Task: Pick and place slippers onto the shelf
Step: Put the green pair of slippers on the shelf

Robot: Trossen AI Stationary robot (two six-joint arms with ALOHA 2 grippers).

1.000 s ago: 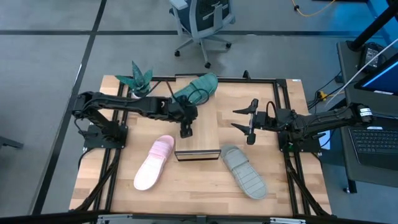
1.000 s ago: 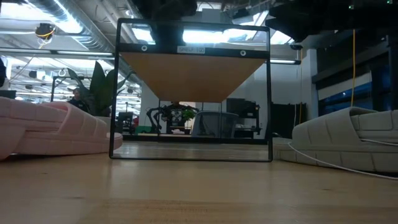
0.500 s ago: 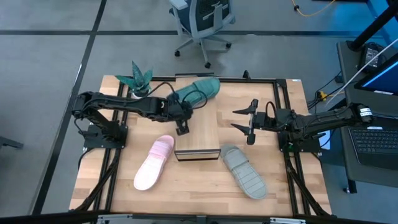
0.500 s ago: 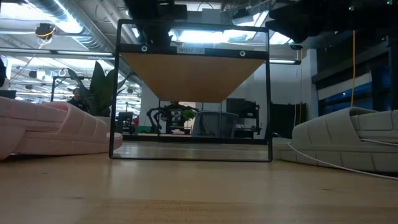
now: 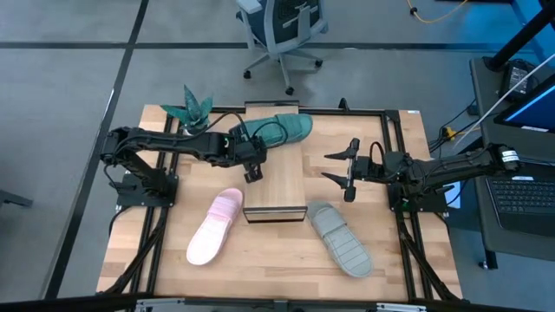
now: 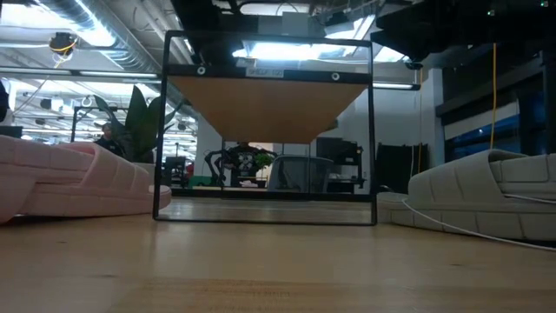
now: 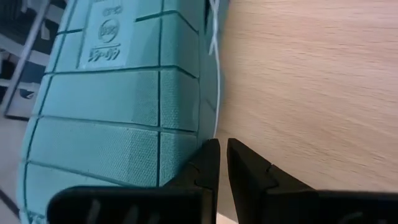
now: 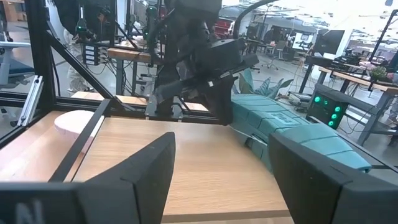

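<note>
Teal slipper (image 7: 118,93), white sole label unreadable

From above I see the shelf (image 5: 276,178) mid-bench, one slipper (image 5: 279,130) lying across its far end, a second slipper (image 5: 214,227) on the bench (image 5: 277,269) left of its front edge, a third slipper (image 5: 341,239) right of it, and a potted plant (image 5: 192,110) at the far left corner.

The teal slipper (image 7: 118,106) looks matt, finely grained rubber with grooved squares; the shelf (image 5: 275,178) pale smooth wood.
</note>
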